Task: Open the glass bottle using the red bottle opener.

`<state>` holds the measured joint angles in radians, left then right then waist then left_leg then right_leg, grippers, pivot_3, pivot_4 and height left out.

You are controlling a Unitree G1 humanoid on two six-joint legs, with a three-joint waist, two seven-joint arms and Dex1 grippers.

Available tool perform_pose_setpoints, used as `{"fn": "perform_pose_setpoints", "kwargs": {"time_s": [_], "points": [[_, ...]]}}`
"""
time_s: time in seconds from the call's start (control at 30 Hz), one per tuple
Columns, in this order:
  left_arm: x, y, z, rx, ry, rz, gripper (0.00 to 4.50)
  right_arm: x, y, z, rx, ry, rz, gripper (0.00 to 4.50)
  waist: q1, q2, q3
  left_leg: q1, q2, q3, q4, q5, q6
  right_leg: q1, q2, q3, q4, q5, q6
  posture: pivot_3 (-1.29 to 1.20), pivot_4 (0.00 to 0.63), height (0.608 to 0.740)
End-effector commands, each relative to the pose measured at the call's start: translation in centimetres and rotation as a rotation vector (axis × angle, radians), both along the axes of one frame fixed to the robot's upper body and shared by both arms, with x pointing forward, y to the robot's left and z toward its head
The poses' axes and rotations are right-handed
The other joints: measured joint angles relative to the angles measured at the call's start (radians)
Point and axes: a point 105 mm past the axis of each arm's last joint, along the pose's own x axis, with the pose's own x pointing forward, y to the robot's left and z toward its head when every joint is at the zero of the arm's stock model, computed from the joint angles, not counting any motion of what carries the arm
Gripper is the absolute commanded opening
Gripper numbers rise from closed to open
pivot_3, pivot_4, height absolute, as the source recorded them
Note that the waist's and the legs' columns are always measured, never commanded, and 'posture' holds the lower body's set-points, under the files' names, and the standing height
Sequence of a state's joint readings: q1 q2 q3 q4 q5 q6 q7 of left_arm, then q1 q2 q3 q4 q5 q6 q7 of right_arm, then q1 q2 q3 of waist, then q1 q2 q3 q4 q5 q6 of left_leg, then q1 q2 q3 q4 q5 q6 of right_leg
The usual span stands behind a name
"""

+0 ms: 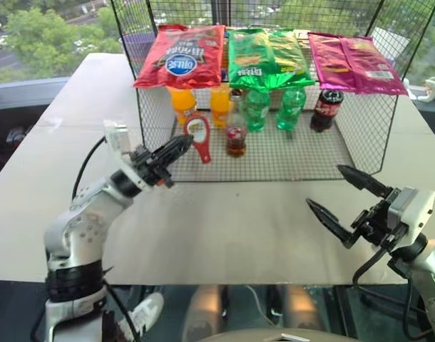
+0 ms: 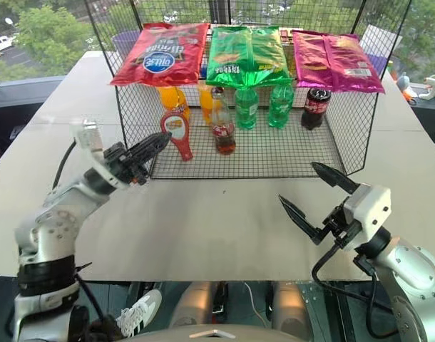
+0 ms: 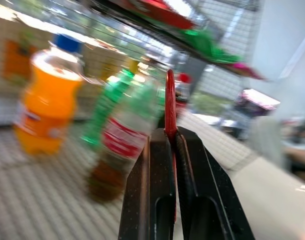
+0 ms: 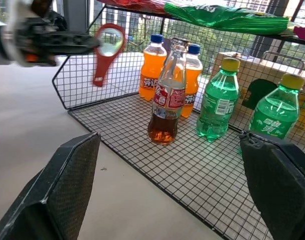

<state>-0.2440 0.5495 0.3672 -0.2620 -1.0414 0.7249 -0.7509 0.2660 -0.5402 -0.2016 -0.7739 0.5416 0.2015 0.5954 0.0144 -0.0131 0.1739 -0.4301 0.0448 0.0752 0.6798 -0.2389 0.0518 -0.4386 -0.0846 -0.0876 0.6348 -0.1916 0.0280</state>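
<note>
Left gripper [image 1: 182,145] clamps the red bottle opener [image 1: 199,135], held up just left of the glass bottle [image 1: 236,131] on the wire rack [image 1: 289,160]. Right gripper [image 1: 336,199] hangs wide open, empty, over the table [image 1: 224,228].
</note>
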Motion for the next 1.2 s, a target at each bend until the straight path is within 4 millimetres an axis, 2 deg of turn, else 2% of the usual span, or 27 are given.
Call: {"fn": "perform_pose_setpoints", "kwargs": {"time_s": [0.03,0.17,0.2,0.3,0.47,0.53,0.63,0.83,1.2], "points": [[-3.3,-1.0,0.6,-0.059,0.074,-0.206,0.03,0.1,0.8,0.8,-0.002,0.057,0.002,4.5,-0.001,0.0,0.0,0.0,0.0,0.0,0.001,0.0,0.0,0.0,0.0,0.0,0.001,0.0,0.0,0.0,0.15,0.74],[-4.6,-3.1,0.0,-0.129,0.16,-0.333,0.03,-0.3,3.0,1.4,0.125,0.199,0.197,4.5,0.002,0.0,0.0,0.0,0.0,-0.001,0.004,0.0,-0.001,0.001,-0.002,0.0,0.003,0.0,0.0,0.0,0.15,0.74],[-4.6,-3.5,-0.2,-0.136,0.164,-0.344,0.03,-0.2,3.4,1.7,0.155,0.223,0.226,4.5,0.001,0.0,0.0,0.0,0.0,-0.002,0.004,-0.001,-0.001,0.0,-0.002,0.0,0.003,0.0,0.0,0.0,0.15,0.74],[-3.6,-4.8,-0.5,-0.169,0.156,-0.337,0.03,0.7,5.1,1.3,0.327,0.451,0.332,4.5,0.0,0.0,0.0,0.002,-0.002,-0.002,0.004,0.0,0.0,0.002,-0.002,0.0,0.003,0.0,0.0,0.0,0.15,0.74],[-2.6,-6.6,-0.8,-0.215,0.146,-0.345,0.03,1.0,7.4,1.6,0.393,0.566,0.449,4.5,0.0,-0.001,0.0,-0.001,-0.004,-0.002,0.004,0.0,0.001,0.001,-0.001,0.001,0.003,0.0,-0.001,0.0,0.15,0.74],[-2.5,-7.0,-0.7,-0.228,0.138,-0.353,0.0,1.2,7.9,1.6,0.396,0.591,0.465,3.96,0.0,-0.001,0.0,-0.001,-0.005,-0.001,0.004,0.0,0.001,0.0,0.0,0.001,0.003,0.0,-0.001,0.0,0.15,0.74],[-2.3,-7.3,-0.6,-0.234,0.129,-0.358,0.0,1.5,8.2,1.7,0.407,0.608,0.476,2.64,0.0,-0.001,0.0,-0.001,-0.005,-0.001,0.004,0.0,0.001,0.0,0.0,0.002,0.003,0.0,-0.001,0.0,0.15,0.74],[-2.2,-7.7,-0.5,-0.233,0.116,-0.358,0.0,2.1,8.6,2.0,0.455,0.635,0.497,2.64,0.0,-0.001,0.0,-0.001,-0.005,-0.001,0.004,0.0,0.001,0.0,0.0,0.002,0.003,0.0,0.0,0.0,0.15,0.74],[-2.2,-8.4,-0.3,-0.258,0.1,-0.364,0.0,1.9,10.3,1.8,0.503,0.66,0.547,2.64,0.0,-0.001,0.0,-0.001,-0.005,-0.001,0.004,0.0,0.002,0.0,0.0,0.002,0.003,0.0,0.0,0.0,0.15,0.74]]}}
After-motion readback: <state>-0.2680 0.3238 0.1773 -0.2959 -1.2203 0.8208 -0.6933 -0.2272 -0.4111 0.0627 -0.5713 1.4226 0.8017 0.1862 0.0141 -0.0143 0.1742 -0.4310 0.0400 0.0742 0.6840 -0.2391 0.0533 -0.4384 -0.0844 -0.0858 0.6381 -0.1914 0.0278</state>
